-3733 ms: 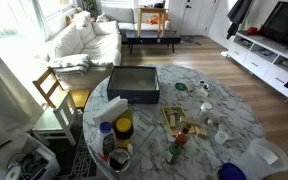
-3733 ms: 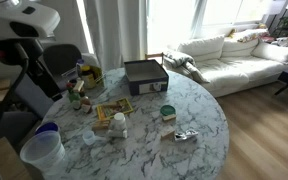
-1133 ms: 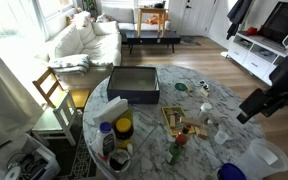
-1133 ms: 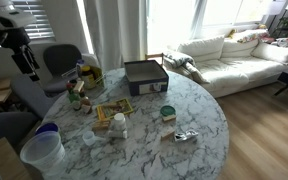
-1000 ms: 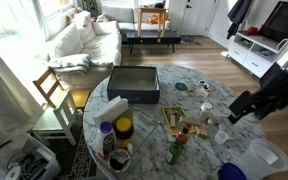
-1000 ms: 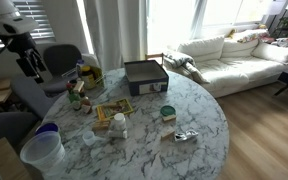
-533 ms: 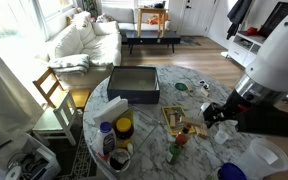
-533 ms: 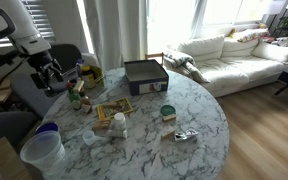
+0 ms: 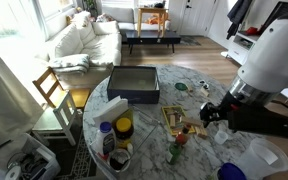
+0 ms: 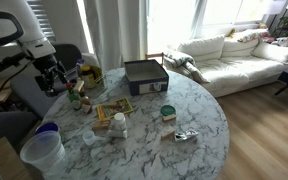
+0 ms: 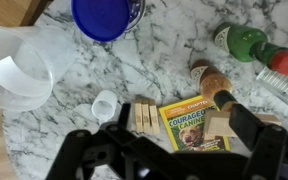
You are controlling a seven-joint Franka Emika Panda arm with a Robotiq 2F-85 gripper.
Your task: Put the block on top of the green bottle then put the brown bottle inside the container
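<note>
In the wrist view the green bottle (image 11: 246, 42) with a red cap stands at the upper right. The dark brown bottle (image 11: 212, 82) is just below it. A tan wooden block (image 11: 219, 123) lies on the right side of a yellow book (image 11: 189, 128). My gripper (image 11: 174, 152) is open and empty, hovering above the book and block with its fingers spread wide. In both exterior views the gripper (image 9: 208, 114) (image 10: 54, 82) hangs over the table edge near the bottles. The dark open container (image 9: 134, 85) (image 10: 144, 75) sits at the far side of the marble table.
Three wooden sticks (image 11: 144, 117) and a small white cap (image 11: 105, 105) lie left of the book. A clear pitcher (image 11: 14, 70) and a blue bowl (image 11: 102, 15) stand near the table edge. A white bottle with a blue cap (image 9: 106, 140), a yellow-topped jar (image 9: 124, 128) and a green disc (image 9: 181, 87) stand elsewhere.
The arm has swung in from outside the table and lowered toward the book and bottles. No object on the table has moved.
</note>
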